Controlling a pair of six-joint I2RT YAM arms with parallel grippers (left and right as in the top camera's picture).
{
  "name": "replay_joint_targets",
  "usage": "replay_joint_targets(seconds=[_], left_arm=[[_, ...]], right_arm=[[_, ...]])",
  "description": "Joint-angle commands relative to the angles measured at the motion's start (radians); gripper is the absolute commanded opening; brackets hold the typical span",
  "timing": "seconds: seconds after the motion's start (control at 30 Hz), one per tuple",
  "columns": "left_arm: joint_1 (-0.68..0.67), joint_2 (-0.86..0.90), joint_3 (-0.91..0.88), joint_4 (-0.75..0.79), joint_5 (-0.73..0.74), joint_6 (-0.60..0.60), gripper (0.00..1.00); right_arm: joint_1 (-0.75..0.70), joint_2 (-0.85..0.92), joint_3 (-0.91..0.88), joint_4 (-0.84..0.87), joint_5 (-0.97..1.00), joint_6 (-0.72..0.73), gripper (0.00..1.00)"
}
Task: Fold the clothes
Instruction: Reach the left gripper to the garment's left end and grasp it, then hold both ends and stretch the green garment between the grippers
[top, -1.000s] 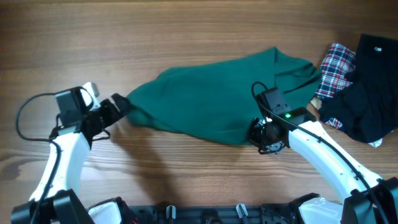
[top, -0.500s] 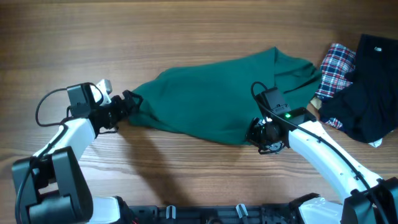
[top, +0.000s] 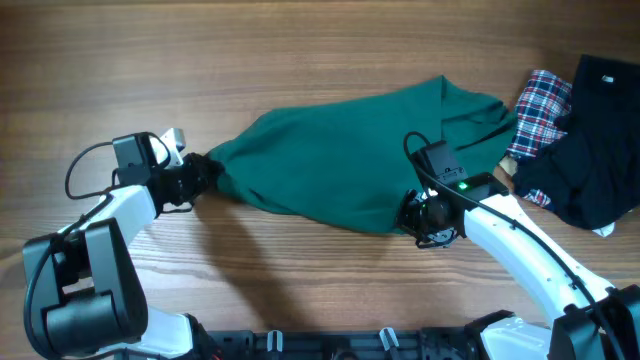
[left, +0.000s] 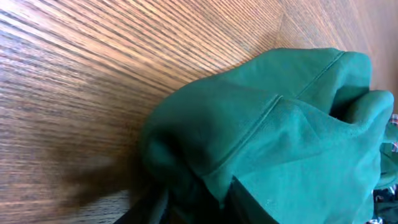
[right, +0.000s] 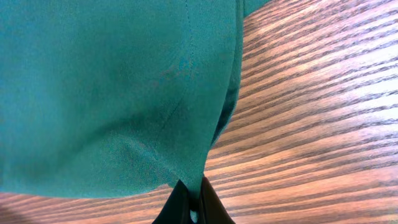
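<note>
The clothes (top: 340, 160) are one dark teal-green garment lying rumpled across the middle of the wooden table (top: 300, 50). My left gripper (top: 205, 172) sits at its pointed left end. In the left wrist view the bunched fabric (left: 292, 124) fills the gap between the dark fingers, so the left gripper (left: 198, 205) is closing on it. My right gripper (top: 412, 215) is at the garment's near right edge. The right wrist view shows the right gripper (right: 194, 198) pinched shut on a hem corner of the teal cloth (right: 106, 87), which hangs a little above the wood.
A red-white-blue plaid cloth (top: 540, 110) and a black garment (top: 595, 140) lie at the right edge of the table, just beyond the teal garment's right end. Bare wood lies behind and in front of the garment.
My left gripper has moved right onto the garment's left tip and is closing on the fabric. The right arm and the garment's right side have not moved.
</note>
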Motion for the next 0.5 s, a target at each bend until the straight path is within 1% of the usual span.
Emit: replay_joint_targets(seconds=[0.0, 0.03, 0.07, 0.1, 0.13, 0.47], left_arm=[[-0.005, 0.012, -0.007, 0.019, 0.002, 0.005, 0.23], [-0.005, 0.012, -0.007, 0.026, 0.002, 0.004, 0.38], [-0.005, 0.012, -0.007, 0.027, 0.002, 0.005, 0.39], [-0.005, 0.012, -0.007, 0.031, 0.001, 0.005, 0.13], [-0.005, 0.012, -0.007, 0.033, 0.002, 0.005, 0.04], [-0.004, 0.004, -0.007, 0.018, 0.015, 0.004, 0.04]], right_arm=[[-0.002, -0.009, 0.018, -0.001, -0.021, -0.013, 0.04], [-0.002, -0.009, 0.018, -0.002, -0.021, -0.013, 0.04], [-0.002, -0.009, 0.018, -0.002, -0.021, -0.013, 0.04], [-0.002, -0.009, 0.018, -0.002, -0.021, -0.013, 0.04], [-0.002, -0.009, 0.018, -0.002, -0.021, -0.013, 0.04], [-0.002, -0.009, 0.018, -0.002, -0.021, -0.012, 0.04]])
